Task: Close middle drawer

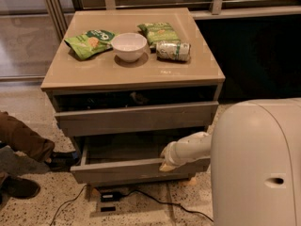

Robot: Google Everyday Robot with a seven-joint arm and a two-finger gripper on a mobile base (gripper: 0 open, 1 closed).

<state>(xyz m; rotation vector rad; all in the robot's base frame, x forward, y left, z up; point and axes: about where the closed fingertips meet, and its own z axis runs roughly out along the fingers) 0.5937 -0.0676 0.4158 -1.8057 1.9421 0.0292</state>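
The middle drawer [123,169] is a wide, shallow grey drawer, pulled out from the cabinet with its bare bottom showing. My gripper [165,164] comes in from the right on a white arm and rests against the top edge of the drawer's front panel, right of its middle. The drawer above it [136,117] stands slightly out, with a dark gap over its front. The lowest drawer is the open one.
On the cabinet top [94,74] are a white bowl [128,45], two green snack bags [89,42] [159,32] and a can lying on its side [173,51]. A person's legs and shoes [23,154] are on the floor at left. A cable and power box [110,197] lie under the cabinet. My white body [256,164] fills the right front.
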